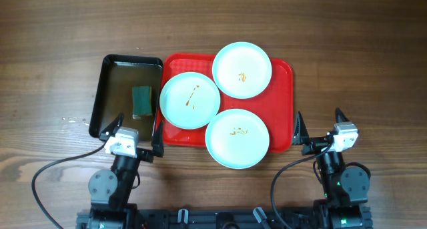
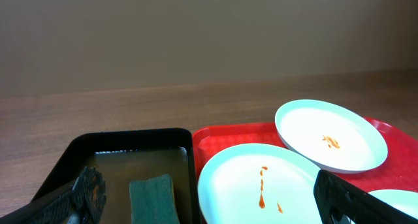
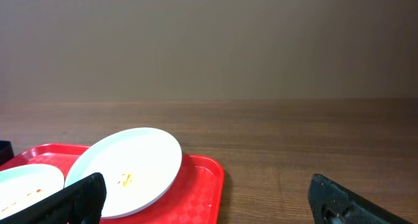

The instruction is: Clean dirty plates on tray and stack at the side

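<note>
We judge the three plates (image 1: 189,100) light, stiff and slick, best pinched at a raised rim, with our left fingers (image 1: 107,127) and right fingers (image 1: 298,129) both spread empty.

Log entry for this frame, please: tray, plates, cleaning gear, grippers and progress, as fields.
tray: red tray, holding three plates
plates: left plate, far plate, near plate; each has brown-orange smears
cleaning gear: green sponge in black tray, left of the red tray
grippers: left gripper and right gripper both open, holding nothing
progress: nothing wiped or stacked yet
</note>
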